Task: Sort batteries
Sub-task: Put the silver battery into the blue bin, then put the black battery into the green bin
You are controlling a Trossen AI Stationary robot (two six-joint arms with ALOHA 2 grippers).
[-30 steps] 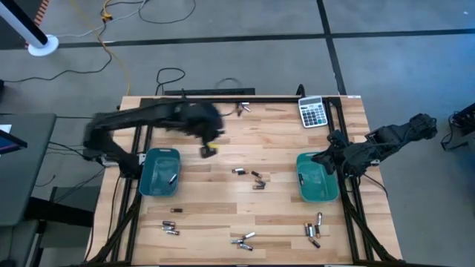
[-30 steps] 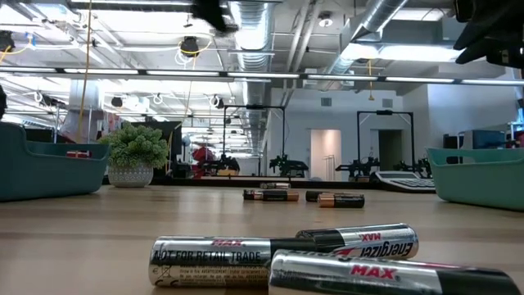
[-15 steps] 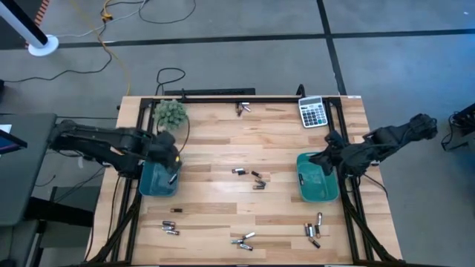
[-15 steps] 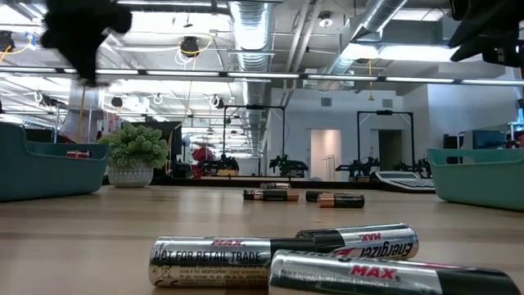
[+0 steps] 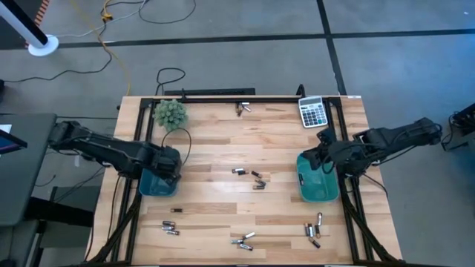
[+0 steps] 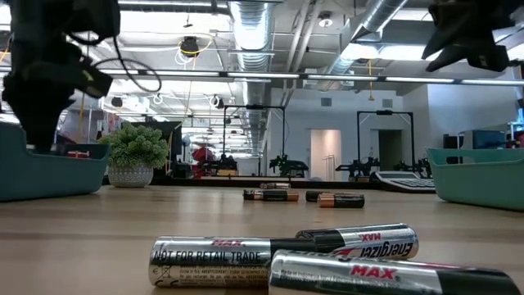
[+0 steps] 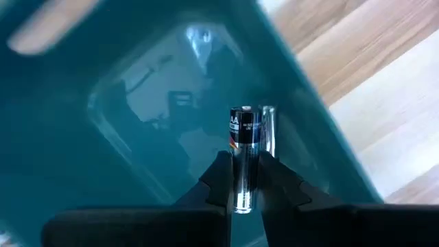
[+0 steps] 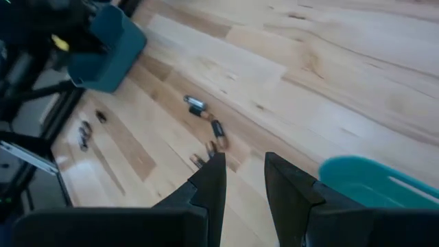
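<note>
Silvery battery (image 7: 245, 154) in left end effector (image 7: 244, 180), hidden from overhead

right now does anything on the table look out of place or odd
Two things do not belong to battery sorting: a grey calculator at the far right corner and a small potted plant at the far left. Otherwise the loose batteries lie scattered, none damaged. The left tool holds a battery over the left bin.
</note>
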